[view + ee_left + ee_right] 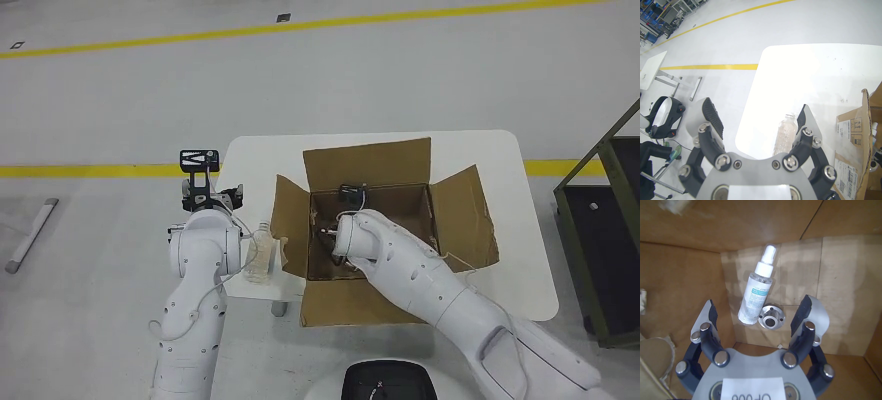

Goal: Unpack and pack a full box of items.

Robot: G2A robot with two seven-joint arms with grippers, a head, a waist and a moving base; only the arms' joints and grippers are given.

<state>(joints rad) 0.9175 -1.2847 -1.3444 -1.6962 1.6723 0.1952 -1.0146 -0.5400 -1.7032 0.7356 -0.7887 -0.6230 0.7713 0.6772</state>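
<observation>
An open cardboard box (365,160) stands on the white table (480,150). My right arm (400,260) goes down into it. Inside, my right gripper (759,303) hangs open just above the box floor (838,294). A white spray bottle (755,294) lies there, and a round metal flange (770,318) touches its base. A clear plastic bottle (260,250) lies on the table left of the box. My left gripper (756,106) is open and holds nothing, over the table's left edge, with the clear bottle (784,136) partly behind one finger (802,117).
The box's side flaps (465,215) stand spread outward, and a labelled flap (853,132) is close beside my left gripper. A dark metal rack (610,230) stands right of the table. On the floor to the left are a black-and-white device (664,115) and a small white table (653,70).
</observation>
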